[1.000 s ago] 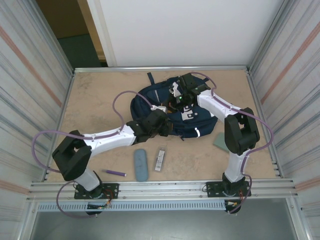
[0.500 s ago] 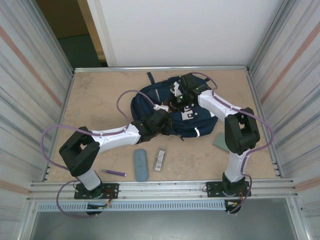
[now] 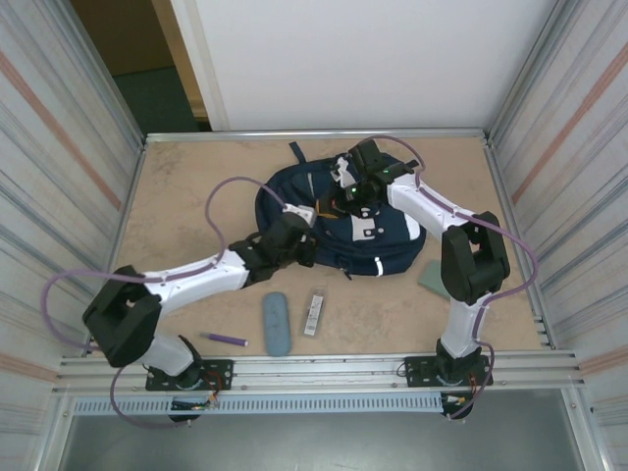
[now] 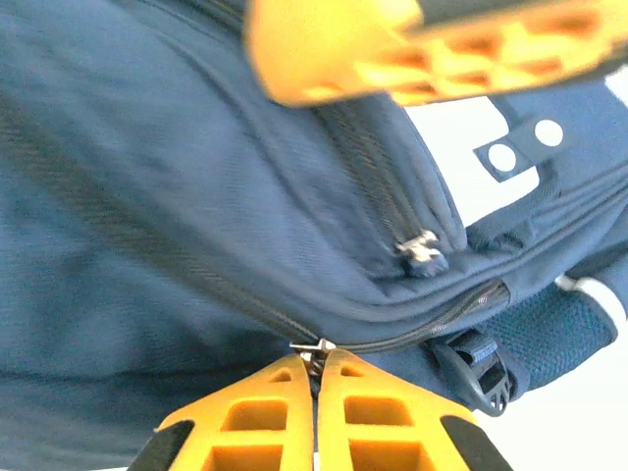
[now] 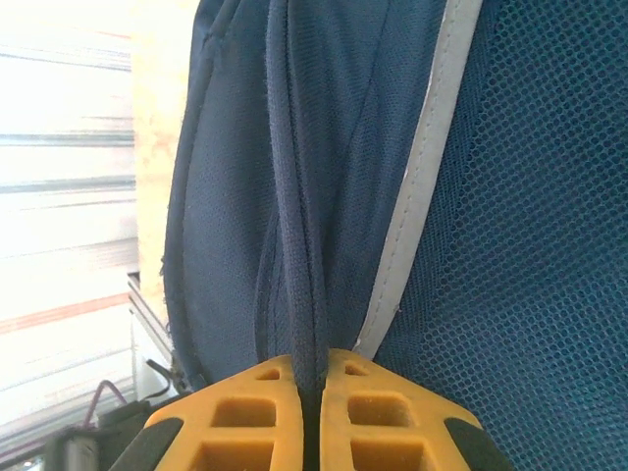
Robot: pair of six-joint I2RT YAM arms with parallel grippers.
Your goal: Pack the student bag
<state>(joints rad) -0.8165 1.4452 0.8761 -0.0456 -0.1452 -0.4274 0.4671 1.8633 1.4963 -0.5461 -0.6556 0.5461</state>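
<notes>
Widest of all, the tan table [image 3: 177, 196], hemmed by ribbed metal panels [image 3: 59, 147] on the left and right, a white wall at the far edge and a metal rail [image 3: 324, 365] along the near edge. Most bare room at the far-left corner and down the left side; a narrower strip at the far right, between bag and panel.

At the far middle, a little right of centre, the student bag [image 3: 392, 231], lying flat and apart from every wall, with one dark strap [image 3: 293, 152] trailing toward the far edge.

At the bag's near-left edge, the left gripper [image 3: 297, 234], fingers [image 4: 373, 417] pressed together on a small metal zip pull [image 4: 315, 348] at the zip seam. Over the bag's far side, the right gripper [image 3: 353, 188], fingers [image 5: 245, 412] clamped shut around a narrow dark loop [image 5: 302, 275] beside a silver stripe [image 5: 417, 196].

In the near strip between bag and rail: a blue-grey oblong case [image 3: 276, 323]; just beside it, a flat dark-and-white bar [image 3: 314, 312]; further left, a purple pen [image 3: 226, 339]. Near the bag's near-right corner, a grey-green flat piece [image 3: 430, 280], partly hidden by the right arm. None of these touching the bag.
</notes>
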